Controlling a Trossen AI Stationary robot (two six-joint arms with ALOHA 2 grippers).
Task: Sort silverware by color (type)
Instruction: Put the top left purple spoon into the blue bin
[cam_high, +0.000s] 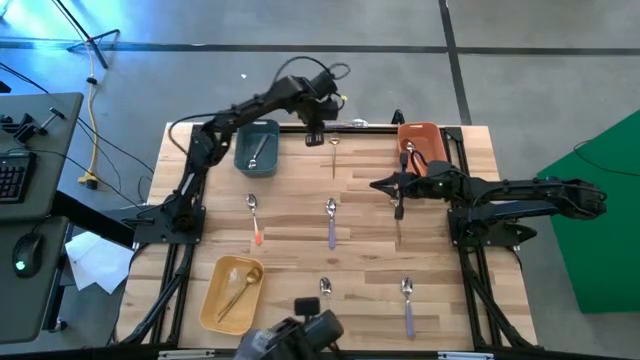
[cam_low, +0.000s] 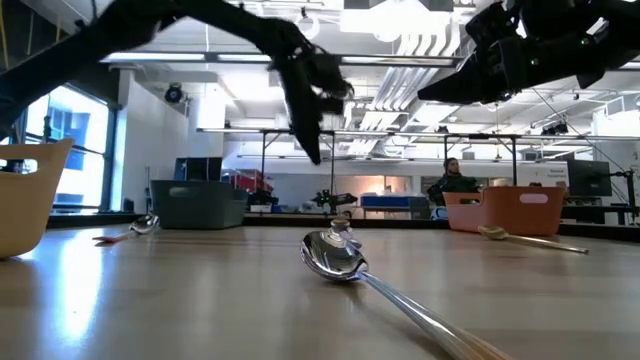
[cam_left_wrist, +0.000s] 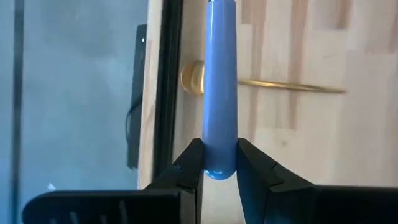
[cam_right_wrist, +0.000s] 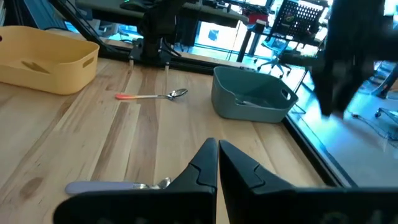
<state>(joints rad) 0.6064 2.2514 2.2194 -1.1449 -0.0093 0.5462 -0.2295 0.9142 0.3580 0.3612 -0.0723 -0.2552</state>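
Presently held: one purple-handled utensil (cam_left_wrist: 221, 81), handle smooth and rounded, long axis running straight out from the left gripper (cam_left_wrist: 219, 163), whose fingers clamp its end above the table's (cam_high: 290, 215) far edge, beside the blue-grey bin (cam_high: 257, 147). Silver spoon head. Right gripper (cam_right_wrist: 217, 163), fingers pressed together, empty, hovers near the orange bin (cam_high: 420, 140).

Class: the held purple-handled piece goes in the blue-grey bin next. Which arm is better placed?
Left. The left gripper clamps the purple handle, close to the blue-grey bin. The right gripper is shut and empty, over by the orange bin.
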